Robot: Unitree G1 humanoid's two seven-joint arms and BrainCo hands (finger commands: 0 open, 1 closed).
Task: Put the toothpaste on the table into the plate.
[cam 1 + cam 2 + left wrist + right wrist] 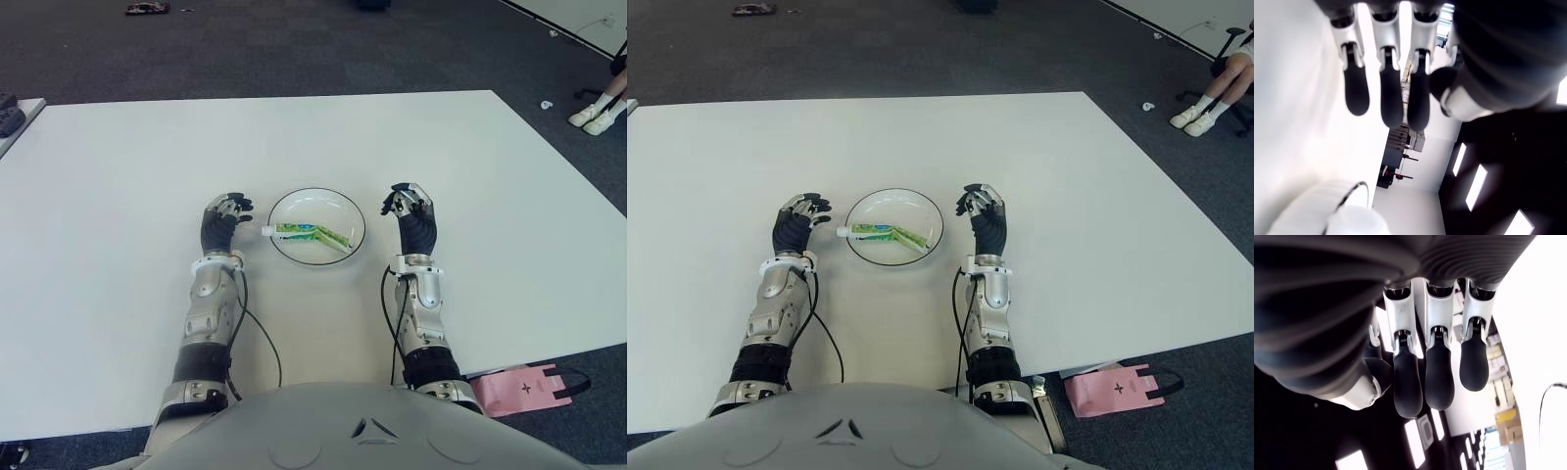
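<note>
A green and white toothpaste tube [312,233] lies inside the white plate [317,198] with a dark rim, its white cap [266,231] poking over the plate's left edge. My left hand [226,216] shows just left of the plate, fingers relaxed and holding nothing. My right hand [409,207] shows just right of the plate, also relaxed and holding nothing. In the wrist views the left fingers [1392,95] and the right fingers [1437,372] hang loose with nothing between them. The plate's rim [1354,191] appears in the left wrist view.
The white table [127,166] spreads wide around the plate. A pink bag [519,388] lies on the floor by the table's near right corner. A person's feet [596,116] show at the far right. Dark items [10,113] sit on another surface at the far left.
</note>
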